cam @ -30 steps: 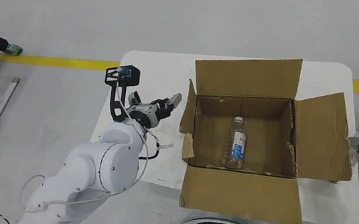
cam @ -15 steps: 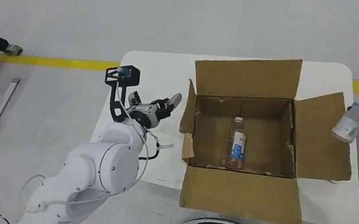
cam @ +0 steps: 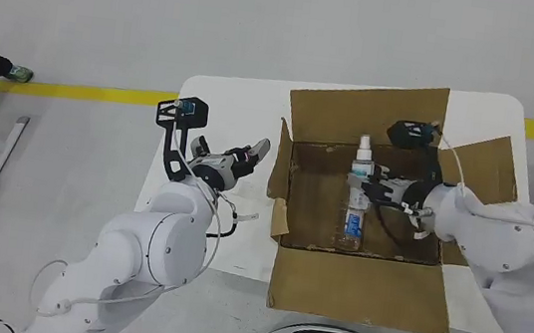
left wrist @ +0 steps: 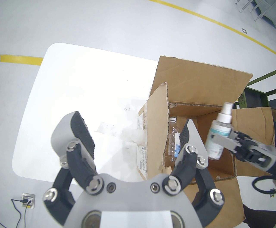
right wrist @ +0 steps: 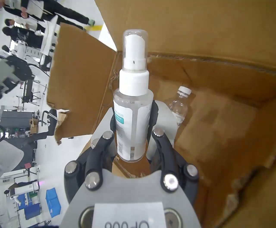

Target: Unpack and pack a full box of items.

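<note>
Left wrist view: box flap partly hides water bottle.

You have one cardboard box to count, and it has four flaps. There is one white table. You have two bottles: one clear water bottle and one spray bottle. You have two grippers, the left gripper and the right gripper. On the floor you can count two yellow lines.
</note>
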Available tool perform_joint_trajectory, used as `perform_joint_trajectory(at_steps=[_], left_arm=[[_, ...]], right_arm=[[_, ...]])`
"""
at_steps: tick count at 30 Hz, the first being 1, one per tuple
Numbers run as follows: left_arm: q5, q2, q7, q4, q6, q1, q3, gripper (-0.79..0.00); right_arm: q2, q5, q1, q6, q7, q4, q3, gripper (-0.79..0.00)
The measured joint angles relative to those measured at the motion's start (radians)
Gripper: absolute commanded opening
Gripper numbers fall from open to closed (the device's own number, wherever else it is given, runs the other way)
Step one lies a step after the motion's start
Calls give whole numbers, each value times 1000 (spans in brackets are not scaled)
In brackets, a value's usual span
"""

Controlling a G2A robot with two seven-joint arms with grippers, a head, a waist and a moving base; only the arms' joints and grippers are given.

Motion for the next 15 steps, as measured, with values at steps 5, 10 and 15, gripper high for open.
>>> perform_joint_trajectory(at_steps=[5, 10, 15], left_arm=[[0, 0, 0, 0, 0, 0, 0, 0], [0, 0, 0, 0, 0, 0, 0, 0], [0, 0, 0, 0, 0, 0, 0, 0]], right_arm=[[-27, -21, 85, 39, -7, 111, -149, -785], [-54, -39, 136, 69, -51, 198, -248, -566], [-73, -36, 162, 79, -59, 259, -304, -496]])
